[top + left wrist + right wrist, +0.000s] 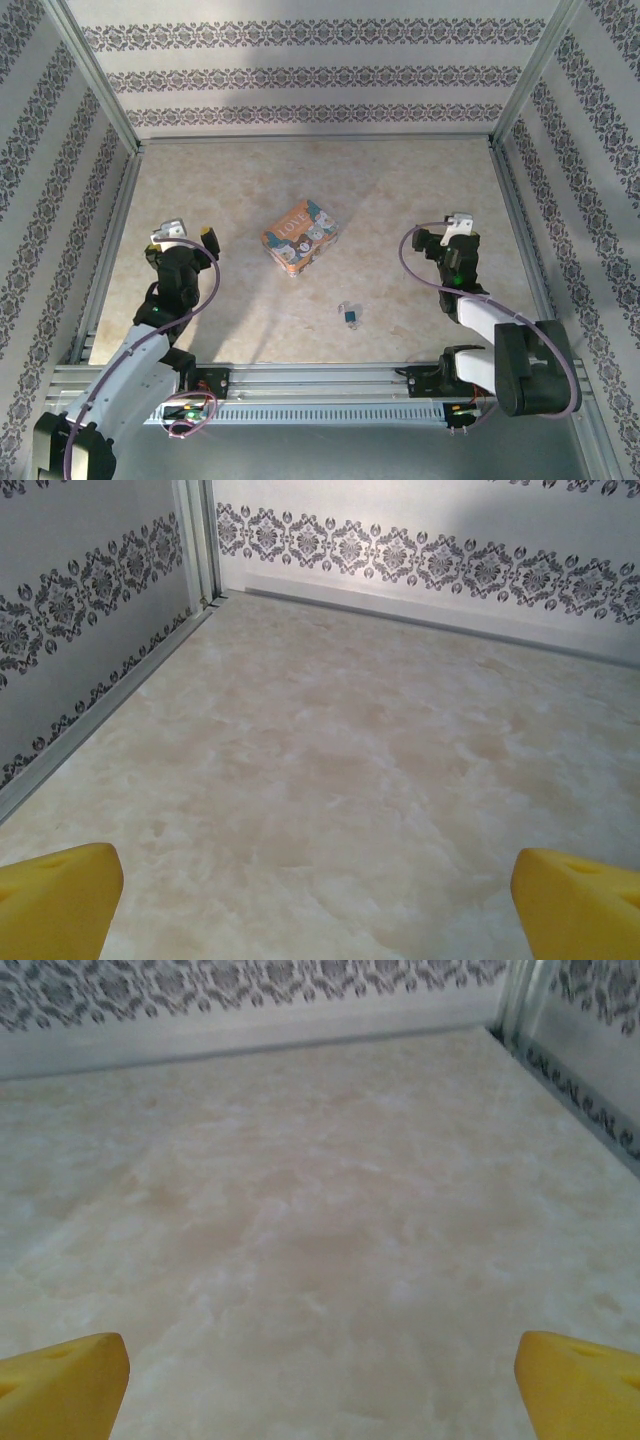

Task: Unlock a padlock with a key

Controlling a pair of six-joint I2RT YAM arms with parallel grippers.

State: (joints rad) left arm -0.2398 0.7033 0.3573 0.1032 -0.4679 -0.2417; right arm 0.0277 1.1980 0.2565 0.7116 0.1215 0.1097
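Padlock [352, 317] tiny, key [343, 306] beside it barely discernible

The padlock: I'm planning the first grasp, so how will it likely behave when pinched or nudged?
The padlock looks tiny compared with the box, so it is probably light and may skid on the smooth table when nudged. Lying low, it seems unlikely to roll. Its compact body likely stays rigid.
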